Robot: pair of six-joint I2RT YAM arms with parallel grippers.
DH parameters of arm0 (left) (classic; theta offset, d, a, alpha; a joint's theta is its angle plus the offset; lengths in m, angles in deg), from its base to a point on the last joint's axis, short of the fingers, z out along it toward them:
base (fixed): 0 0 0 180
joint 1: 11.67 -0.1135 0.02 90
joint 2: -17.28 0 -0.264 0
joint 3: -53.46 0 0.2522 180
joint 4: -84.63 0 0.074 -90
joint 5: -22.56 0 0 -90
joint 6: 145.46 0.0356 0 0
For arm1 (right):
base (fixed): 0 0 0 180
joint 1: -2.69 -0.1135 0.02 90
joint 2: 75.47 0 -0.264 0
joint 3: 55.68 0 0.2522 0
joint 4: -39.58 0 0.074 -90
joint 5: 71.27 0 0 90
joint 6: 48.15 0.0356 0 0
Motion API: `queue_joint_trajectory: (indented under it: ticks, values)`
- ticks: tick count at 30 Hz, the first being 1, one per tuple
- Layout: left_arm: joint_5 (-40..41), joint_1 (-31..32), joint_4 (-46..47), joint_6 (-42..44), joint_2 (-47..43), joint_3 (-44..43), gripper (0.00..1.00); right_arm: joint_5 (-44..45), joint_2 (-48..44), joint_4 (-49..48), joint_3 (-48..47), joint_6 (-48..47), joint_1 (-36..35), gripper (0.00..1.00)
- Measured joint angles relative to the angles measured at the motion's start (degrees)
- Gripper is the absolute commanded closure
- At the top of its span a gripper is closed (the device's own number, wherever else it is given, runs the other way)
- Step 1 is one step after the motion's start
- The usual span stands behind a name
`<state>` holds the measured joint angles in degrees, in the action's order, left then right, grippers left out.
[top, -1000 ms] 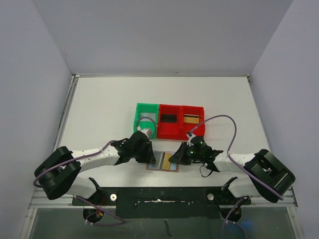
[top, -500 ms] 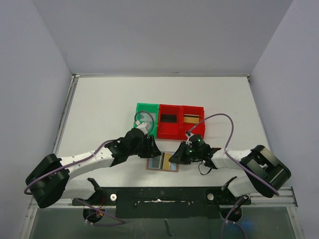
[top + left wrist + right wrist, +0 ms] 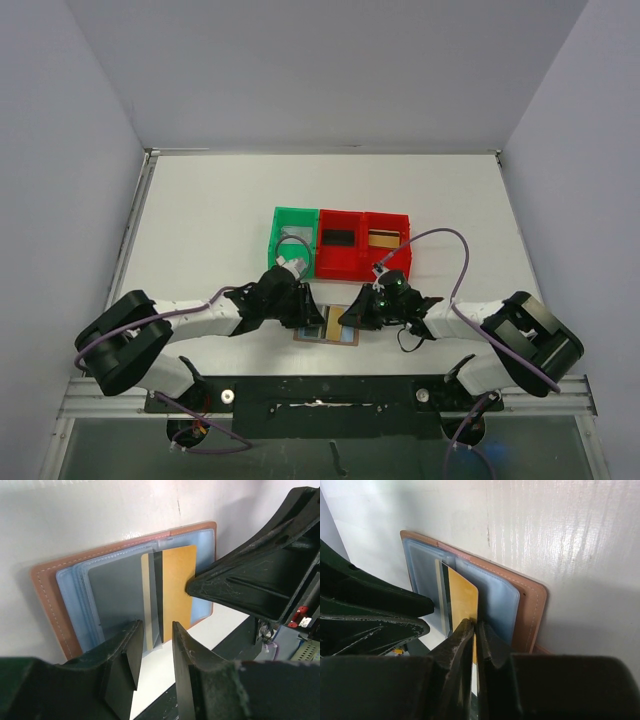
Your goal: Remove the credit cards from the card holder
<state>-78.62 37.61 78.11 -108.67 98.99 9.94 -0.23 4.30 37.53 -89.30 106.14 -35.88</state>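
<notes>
White tabletop (image 3: 220, 200), near edge, carries the open tan leather card holder (image 3: 45, 595). Our right gripper (image 3: 476, 630) pinches one end of the gold-tan plastic credit card (image 3: 465, 600). We reckon it light, stiff and slick, so best gripped edge-on. Our left gripper (image 3: 155, 645) hovers narrowly parted, apparently holding nothing.

The card holder (image 3: 46, 611) has a tan-brown border with pale stitching and light blue sleeves. In it show a gold-tan card (image 3: 178, 587) and a grey card (image 3: 116, 599). Beyond the card holder: a green bin (image 3: 279, 216), red bins (image 3: 362, 215), a white surface (image 3: 215, 195). The left tool (image 3: 156, 636) and right tool (image 3: 476, 631) are black.
</notes>
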Motion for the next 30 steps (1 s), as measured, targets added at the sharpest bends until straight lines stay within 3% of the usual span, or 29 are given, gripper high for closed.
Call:
queue_joint_trajectory:
  ticks: [10,23,30]
  values:
    - [0.37,0.07,-0.07,-0.68,0.15,0.02,0.76,-0.22,-0.17,-4.35,1.84,0.79,0.0,0.76]
    - [0.76,0.07,-1.14,-0.15,0.17,-0.28,0.78,-0.83,2.6,-21.99,8.63,5.2,-0.09,0.77]
    - [0.9,0.07,-1.25,-0.11,0.17,-0.31,0.8,-1.68,5.33,-28.09,9.14,5.49,-1.05,0.82]
